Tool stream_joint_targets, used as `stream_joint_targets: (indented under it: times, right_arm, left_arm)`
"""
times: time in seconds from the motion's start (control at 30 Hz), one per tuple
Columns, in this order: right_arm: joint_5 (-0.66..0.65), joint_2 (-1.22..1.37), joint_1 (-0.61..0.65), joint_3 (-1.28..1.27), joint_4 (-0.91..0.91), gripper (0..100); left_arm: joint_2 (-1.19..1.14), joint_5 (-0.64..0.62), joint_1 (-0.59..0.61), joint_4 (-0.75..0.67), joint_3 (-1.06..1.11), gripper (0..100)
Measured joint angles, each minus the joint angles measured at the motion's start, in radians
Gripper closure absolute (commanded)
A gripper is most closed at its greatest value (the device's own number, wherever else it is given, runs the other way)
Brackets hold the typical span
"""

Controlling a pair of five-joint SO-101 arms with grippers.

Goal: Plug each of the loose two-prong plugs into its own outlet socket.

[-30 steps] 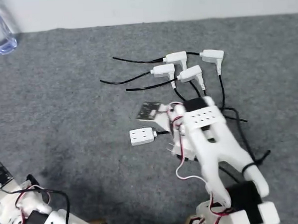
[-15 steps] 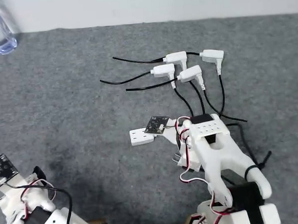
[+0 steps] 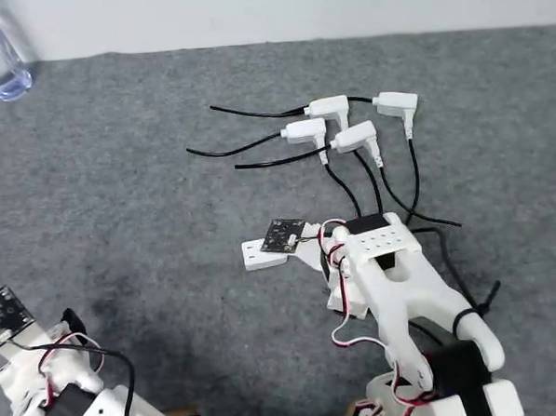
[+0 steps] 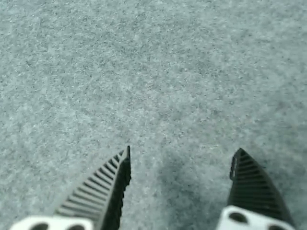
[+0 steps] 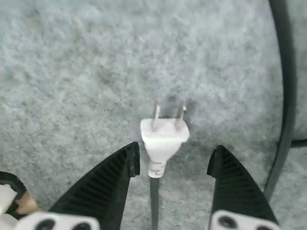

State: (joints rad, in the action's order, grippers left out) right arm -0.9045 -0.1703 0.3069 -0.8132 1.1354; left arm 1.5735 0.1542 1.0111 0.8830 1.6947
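Right gripper (image 5: 176, 148) has drawn back toward 6 o'clock since 1 s ago; now open, empty, jaws straddling plug (image 5: 163, 136) flat on carpet (image 5: 72, 72). Plug's long axis runs along gripper's, prongs (image 5: 156, 115) pointing away from it. Right arm (image 3: 403, 276) low, stretched toward 11 o'clock, socket (image 3: 260, 254) at its 9 o'clock. Left gripper (image 4: 180, 158) wide open, empty

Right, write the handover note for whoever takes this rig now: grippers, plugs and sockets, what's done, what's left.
Left gripper: open, over bare carpet, holding nothing.
Right gripper: open, straddling a loose two-prong plug that lies on the carpet; not gripped yet.
White outlet socket: on the carpet mid-table, nothing plugged into it.
Four white cord ends: clustered at the far side; cannot tell whether any are mated.
Done: nothing confirmed.
Left: probably grip this plug, seat it in the socket, then check the far cluster.
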Motion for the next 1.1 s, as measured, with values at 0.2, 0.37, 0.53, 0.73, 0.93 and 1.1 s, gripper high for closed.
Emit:
stream_joint_targets:
  times: [0.2,0.37,0.53,0.73,0.93,1.1]
  right_arm:
    - [0.02,0.0,0.06,0.0,-0.003,76.5]
    - [0.023,0.0,0.051,-0.008,-0.017,78.9]
    - [0.025,0.0,0.035,-0.012,-0.02,82.7]
    - [0.025,-0.017,0.032,-0.081,-0.11,83.0]
    - [0.026,-0.032,0.031,-0.101,-0.138,95.3]
    - [0.026,-0.021,0.029,-0.091,-0.157,99.1]
  left_arm:
    - [0.0,0.0,0.0,0.0,0.0,68]
    - [0.0,0.0,0.0,0.0,0.0,68]
    - [0.0,0.0,0.0,0.0,0.0,68]
    - [0.0,0.0,0.0,0.0,0.0,68]
    - [0.0,0.0,0.0,0.0,0.0,68]
    - [0.0,0.0,0.0,0.0,0.0,68]
